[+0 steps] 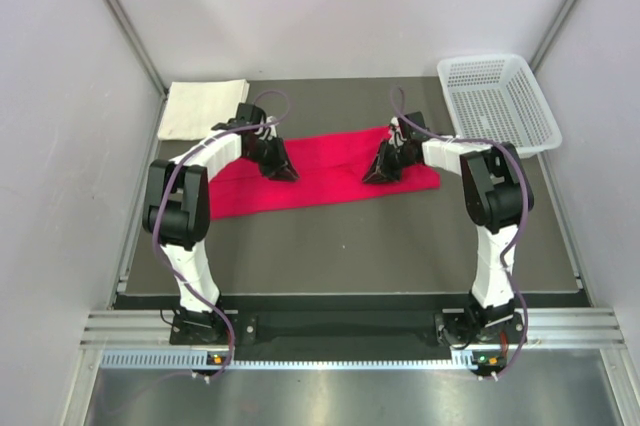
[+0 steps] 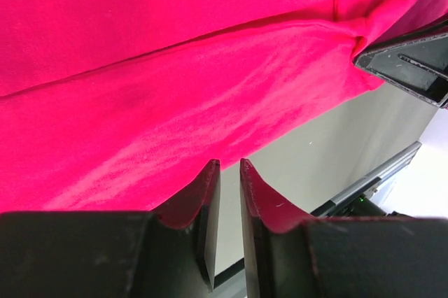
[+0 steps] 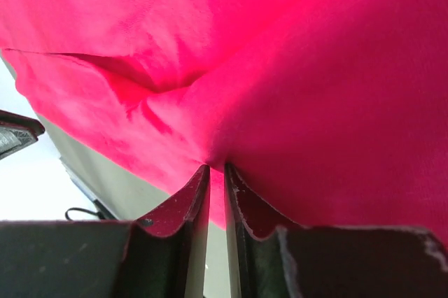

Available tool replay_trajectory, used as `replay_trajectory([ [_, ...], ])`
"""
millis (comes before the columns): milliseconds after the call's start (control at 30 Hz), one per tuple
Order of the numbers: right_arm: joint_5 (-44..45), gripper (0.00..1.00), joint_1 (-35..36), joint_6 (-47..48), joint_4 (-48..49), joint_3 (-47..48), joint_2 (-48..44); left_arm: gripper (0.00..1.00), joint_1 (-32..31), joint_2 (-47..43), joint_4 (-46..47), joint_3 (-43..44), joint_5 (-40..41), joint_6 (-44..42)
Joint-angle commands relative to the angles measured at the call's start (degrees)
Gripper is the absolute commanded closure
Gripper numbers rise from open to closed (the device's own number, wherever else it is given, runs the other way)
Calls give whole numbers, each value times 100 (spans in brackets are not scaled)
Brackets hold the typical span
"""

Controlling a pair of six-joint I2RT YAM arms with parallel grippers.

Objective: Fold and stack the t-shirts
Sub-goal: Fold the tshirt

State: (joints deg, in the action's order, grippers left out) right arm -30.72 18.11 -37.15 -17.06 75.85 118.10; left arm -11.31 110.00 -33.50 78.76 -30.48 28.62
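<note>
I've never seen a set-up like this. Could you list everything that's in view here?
red t-shirt: 1, bright red, folded into a long band across the middle of the mat
cream-white t-shirt: 1, cream-white, folded, far left corner
mesh basket: 1, white, far right corner
mat: 1, dark grey, covering the table
left arm: 1, white and black, bolted at the near edge, bent over the red t-shirt
right arm: 1, white and black, likewise
left tool: 1, black, fingers narrowly apart at the shirt's edge
right tool: 1, black, pinching a pucker of the red t-shirt
</note>
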Motion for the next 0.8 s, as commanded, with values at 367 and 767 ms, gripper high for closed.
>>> replay_trajectory([
  [367,356,75,-570,717,-315,421,-675,65,-696,477,2501,517,-1601,1450],
  [767,409,81,-1222,964,-720,1414,-95,73,-1497,1832,3569,1212,-1479,2428],
])
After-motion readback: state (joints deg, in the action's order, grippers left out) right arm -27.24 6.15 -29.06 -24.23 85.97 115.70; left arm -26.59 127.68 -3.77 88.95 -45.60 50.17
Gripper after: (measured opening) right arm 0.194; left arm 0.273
